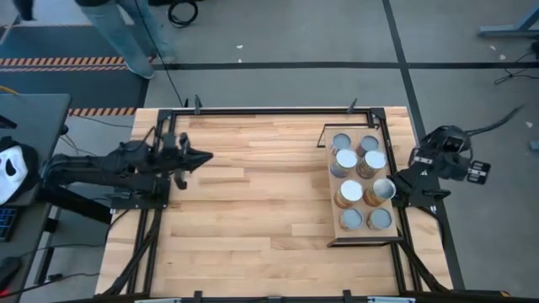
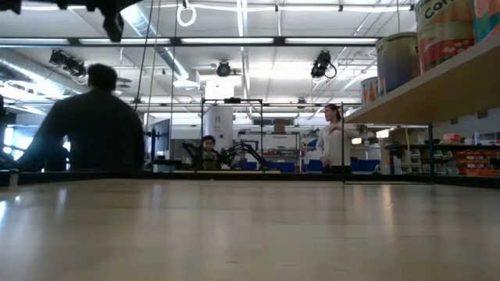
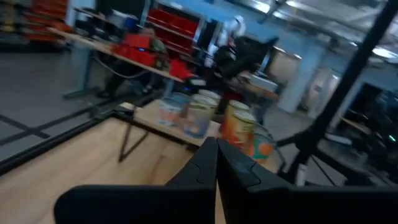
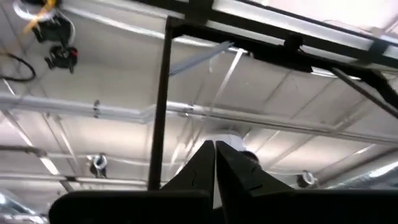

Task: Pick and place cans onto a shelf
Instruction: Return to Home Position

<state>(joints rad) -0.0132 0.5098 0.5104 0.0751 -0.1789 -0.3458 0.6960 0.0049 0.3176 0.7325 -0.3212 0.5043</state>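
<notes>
Overhead, my left tool [image 1: 205, 156] hangs above the counter [image 1: 253, 219] near its 9 o'clock edge. The shelf [image 1: 333, 206] lies well apart at the tool's 3 o'clock and carries eight cans [image 1: 351, 191] in two rows. My right arm [image 1: 438, 164] sits folded just beside the shelf at its 3 o'clock, past the counter's edge.

At counter height, the shelf board crosses the frame toward 2 o'clock with cans standing on it. Only part of my left tool shows here. A seated person [image 2: 86, 125] is in the room behind.

From the left wrist camera, that tool's fingers are pressed tip to tip, gripping nothing and touching nothing. The cans stand on the shelf straight ahead, well apart from the tips.

From the right wrist camera, my right tool [image 4: 215, 152] points up at the ceiling [image 4: 280, 106]. Its fingers are likewise pressed together with nothing between them, and no can is in sight.
</notes>
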